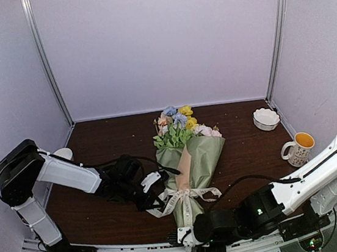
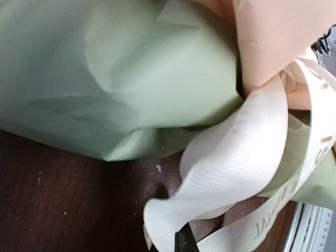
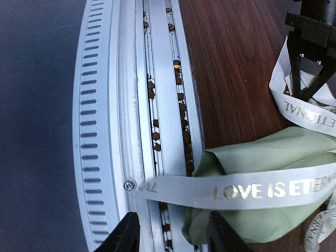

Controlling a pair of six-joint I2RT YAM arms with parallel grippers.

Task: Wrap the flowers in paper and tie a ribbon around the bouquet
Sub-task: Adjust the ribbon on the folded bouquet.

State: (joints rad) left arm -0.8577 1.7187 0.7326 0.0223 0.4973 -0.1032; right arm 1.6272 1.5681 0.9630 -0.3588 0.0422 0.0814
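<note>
Dark brown wooden table [image 1: 96, 141], centre: a cone-shaped bouquet [image 1: 191, 160] lies flat, its long axis running 12 to 6 o'clock. It is sleeved in a sheet of paper [image 2: 105, 79], sage green outside, with a strip of the tan kraft side showing down the middle. Small pink, yellow, white and blue flowers [image 1: 179, 121] with green leaves fan out at the 12 o'clock end. The narrow stem end points to 6 and reaches the grooved aluminium rail [image 3: 157, 79] at the near edge.

A cream-white satin ribbon with printed lettering [image 1: 186, 194] goes round the narrow part of the cone, with loops and tails spilling toward 9 and 3 o'clock. One tail stretches flat across the stem end and over the rail.

Left fingers [image 3: 302, 92], at 9 o'clock of the tied part, are pressed together — pinching a loop of ribbon. Right fingers [image 1: 185, 239], at the 6 o'clock tip of the bouquet, are spread and hold nothing; the ribbon tail lies just beyond their tips.

Well apart from the bouquet — a white mug with an orange inside [image 1: 297, 147] at 3 o'clock, a small white fluted bowl [image 1: 266, 118] at 2, and a white cup [image 1: 65, 153] at 9, partly behind the left arm.
</note>
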